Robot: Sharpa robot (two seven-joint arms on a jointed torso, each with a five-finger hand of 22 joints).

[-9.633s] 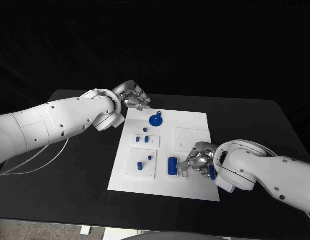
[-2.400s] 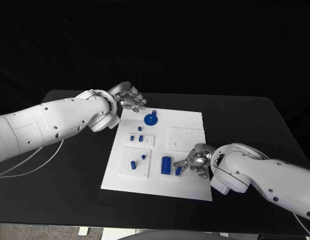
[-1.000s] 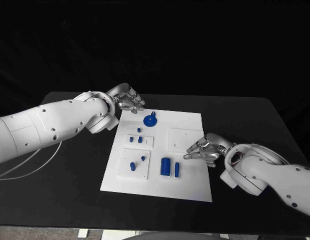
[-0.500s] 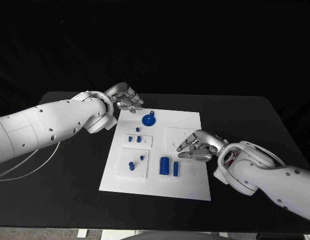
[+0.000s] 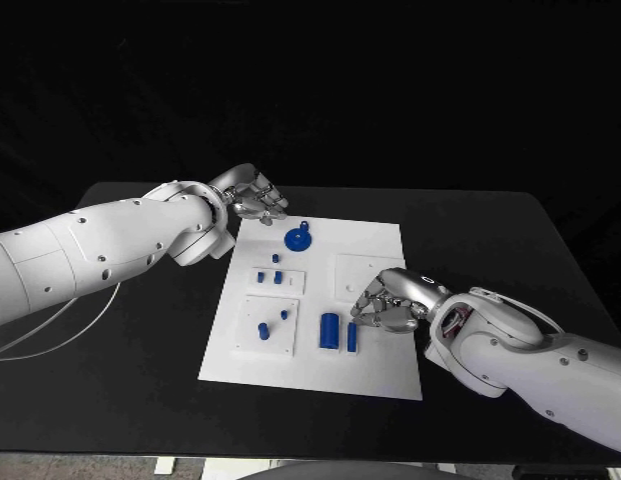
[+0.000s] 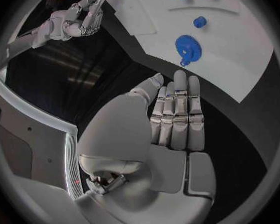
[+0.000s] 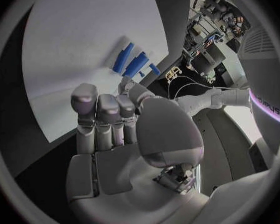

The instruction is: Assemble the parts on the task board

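White task board point(image 5: 382, 240) flat in the middle of the black worktop point(image 5: 541, 260). On the board: a round blue part with a small knob point(image 5: 299, 239) near the far edge; a small blue peg below it, then two more on a raised oblong; two more blue pieces point(image 5: 271, 322) on a raised square nearer the front; a short blue cylinder point(image 5: 330, 331) and a slim blue bar point(image 5: 352, 337) side by side toward the front middle. Right hand point(image 5: 390, 298) over the board's right half, just beside the cylinder and bar, fingers point(image 7: 96, 107) curled together, nothing seen in them. Left hand point(image 5: 257, 200) off the board's far left corner, above the worktop, close to the round part but apart from it; fingers point(image 6: 177, 109) straight, pressed side by side, holding nothing.
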